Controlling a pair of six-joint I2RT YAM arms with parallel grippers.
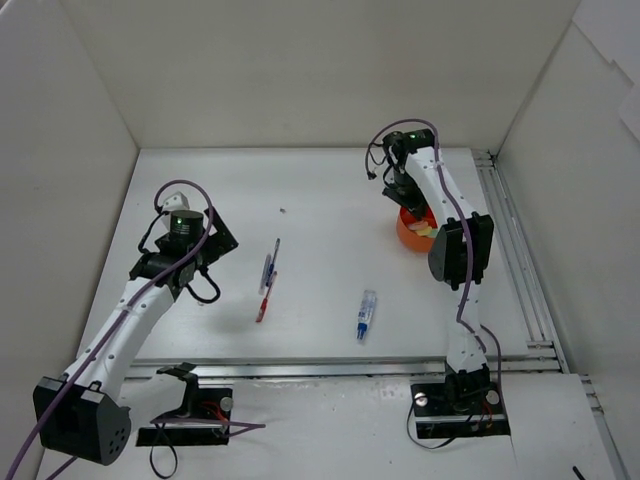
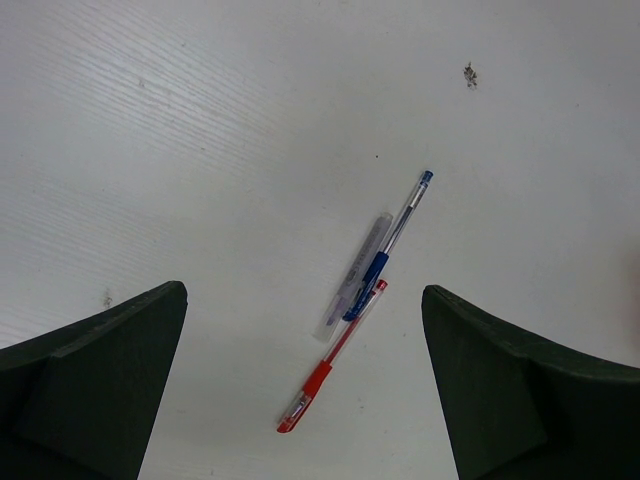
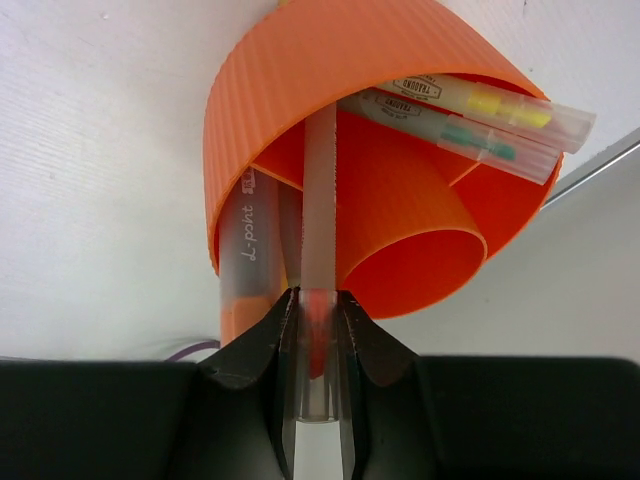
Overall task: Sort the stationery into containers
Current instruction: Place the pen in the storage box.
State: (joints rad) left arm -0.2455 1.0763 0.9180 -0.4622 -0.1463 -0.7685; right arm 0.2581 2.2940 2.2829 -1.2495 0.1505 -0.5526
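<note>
Right hand [image 3: 318, 330] pinches clear pen [image 3: 320, 200]; grey pen [image 3: 250, 240] in cup [image 3: 330, 60] reads "L-point".

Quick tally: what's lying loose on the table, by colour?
Blue pen: 1
Red pen: 1
Pale grey pen: 1
Clear blue-capped marker: 1
Total: 4

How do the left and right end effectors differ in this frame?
The left end effector is open and holds nothing; the right end effector is shut on a translucent pen. The left one hangs above the table, with a red pen and a blue pen below it; the right one is at the orange cup, its pen reaching inside. Both are dark.
</note>
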